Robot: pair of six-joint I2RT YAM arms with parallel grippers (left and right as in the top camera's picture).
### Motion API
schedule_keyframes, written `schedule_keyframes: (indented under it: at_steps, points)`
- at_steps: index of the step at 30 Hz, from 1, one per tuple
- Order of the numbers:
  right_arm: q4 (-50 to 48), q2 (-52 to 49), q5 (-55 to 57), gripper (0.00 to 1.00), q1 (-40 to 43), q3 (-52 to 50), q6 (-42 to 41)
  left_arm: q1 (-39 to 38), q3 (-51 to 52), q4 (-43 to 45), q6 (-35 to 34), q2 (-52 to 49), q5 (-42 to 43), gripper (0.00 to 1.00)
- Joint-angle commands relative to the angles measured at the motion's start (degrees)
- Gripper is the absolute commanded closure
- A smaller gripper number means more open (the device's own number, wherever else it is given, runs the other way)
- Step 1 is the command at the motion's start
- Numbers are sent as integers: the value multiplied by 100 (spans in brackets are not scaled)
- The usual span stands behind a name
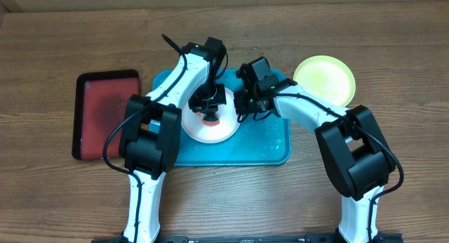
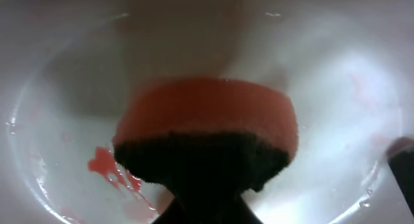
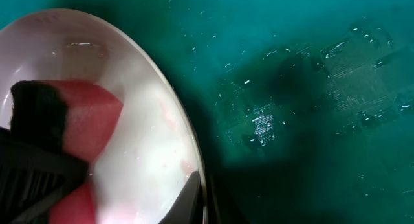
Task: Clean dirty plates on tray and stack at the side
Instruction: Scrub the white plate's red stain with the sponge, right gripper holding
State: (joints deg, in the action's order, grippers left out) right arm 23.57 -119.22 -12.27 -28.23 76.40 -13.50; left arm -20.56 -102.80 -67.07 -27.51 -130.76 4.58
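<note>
Fingers, left: the left gripper (image 1: pixel 209 107) was closed tight on a sponge (image 2: pixel 207 114), pinching its dark underside and pressing it down into the white plate (image 1: pixel 219 133).
Fingers, right: the right gripper (image 3: pixel 206 202) showed only two dark tips at the near edge of its wrist view. They were nearly together, with the white plate's thin right rim caught between them.
Table: brown wood-grain board (image 1: pixel 224 201), matte, with both arms reaching across it from the near side.
Tray: turquoise plastic rectangle (image 1: pixel 270 143) with rounded corners and a raised rim, lying mid-table. Its floor was glossy and beaded with water droplets (image 3: pixel 259 123), with faint square patterns pressed into it.
Red tray: a smaller dark red rectangle with a black rim (image 1: pixel 105 116), on the table just left of the turquoise one.
Lime-green plate: round, shallow and smooth (image 1: pixel 324 79). It sat on the table at the tray's far right corner, and the right arm crossed in front of its left edge.
White plate: round, shallow and wet-shiny. It lay inside the tray at its left half, partly covered from above by the left gripper.
Sponge: rounded orange-red foam with a coarse black scouring layer.
Smear: a thin red streak (image 2: pixel 107 169) on the plate floor, left of the sponge.
Obstruction: a dark blurred shape cut into the right edge of the left wrist view; I could not tell what it was.
</note>
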Motion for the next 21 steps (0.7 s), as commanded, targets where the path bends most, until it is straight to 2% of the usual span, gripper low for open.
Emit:
schedule_keyframes:
  at_steps: [1,4,6,8,13,21]
  points:
    - [50,-247,367,96,0,-125,0,44,-52,17,-63,-216,-398,78]
    - [39,-247,367,96,0,-125,0,146,-114,-63,118,-164,-409,74]
    - [22,-247,367,96,0,-125,0,225,-229,-177,229,-138,-308,66]
    - [7,-247,367,96,0,-125,0,297,-424,-334,385,-133,-195,62]
    - [7,-247,367,95,0,-125,0,422,-911,-647,573,-133,61,59]
    - [9,-247,367,95,0,-125,0,396,-903,-629,595,-136,144,59]
